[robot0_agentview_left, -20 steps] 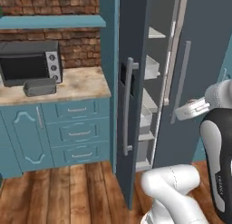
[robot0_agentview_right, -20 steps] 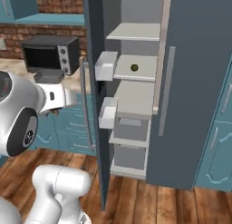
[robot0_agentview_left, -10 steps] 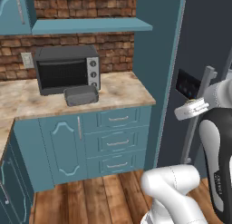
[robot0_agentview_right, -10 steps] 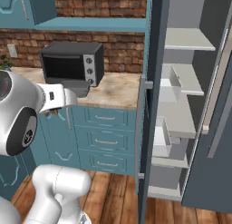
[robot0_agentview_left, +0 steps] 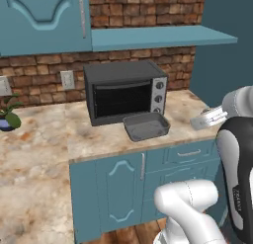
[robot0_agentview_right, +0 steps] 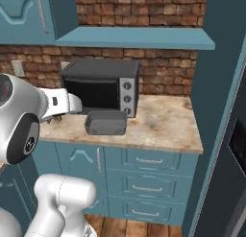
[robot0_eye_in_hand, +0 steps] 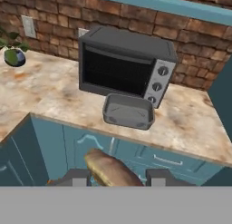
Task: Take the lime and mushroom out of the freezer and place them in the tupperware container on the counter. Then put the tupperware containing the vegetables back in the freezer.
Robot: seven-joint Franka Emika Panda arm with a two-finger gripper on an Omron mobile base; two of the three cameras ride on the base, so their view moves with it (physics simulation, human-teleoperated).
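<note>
In the hand view my gripper (robot0_eye_in_hand: 117, 177) is shut on the mushroom (robot0_eye_in_hand: 111, 168), a brownish-tan lumpy piece between the two dark fingertips. It hangs in front of the counter (robot0_eye_in_hand: 50, 96), short of its front edge. The tupperware container (robot0_eye_in_hand: 128, 112), a shallow dark grey tray, lies empty on the counter just in front of the toaster oven. It also appears as the tupperware container (robot0_agentview_left: 146, 127) and the tupperware container (robot0_agentview_right: 105, 123) in the base views. The freezer (robot0_agentview_right: 226, 149) stands at the right. The lime is out of view.
A black toaster oven (robot0_agentview_left: 123, 92) stands against the brick wall behind the tray. A small potted plant (robot0_agentview_left: 7, 117) sits at the counter's far left. A teal shelf (robot0_agentview_left: 158, 38) and wall cupboards hang above. Teal drawers (robot0_agentview_right: 149, 160) lie below the counter.
The base has turned away from the open freezer toward the counter, so both base views have shifted. The toaster oven and tray now sit in the middle.
</note>
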